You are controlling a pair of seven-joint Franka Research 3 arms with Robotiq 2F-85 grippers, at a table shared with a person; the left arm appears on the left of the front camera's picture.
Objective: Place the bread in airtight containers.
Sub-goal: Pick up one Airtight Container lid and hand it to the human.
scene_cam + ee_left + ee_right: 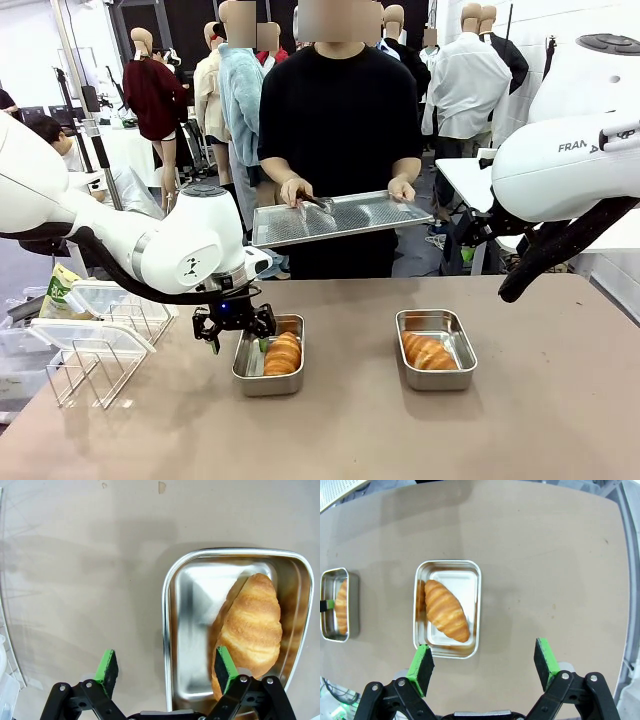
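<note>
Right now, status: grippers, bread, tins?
Left gripper open, straddling left tin rim. Right gripper open, empty. Left roll inside; right roll in right tin. Both uncovered.

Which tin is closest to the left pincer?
The tin on the robot's left: the open left pincer hangs at its rim; the other tin sits farther right.

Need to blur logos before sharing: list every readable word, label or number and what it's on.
"FRAN": on the white right arm, the rest hidden.
Green packet at the left edge: print too blurred to read.
Small marks on the left arm: too small to read.
</note>
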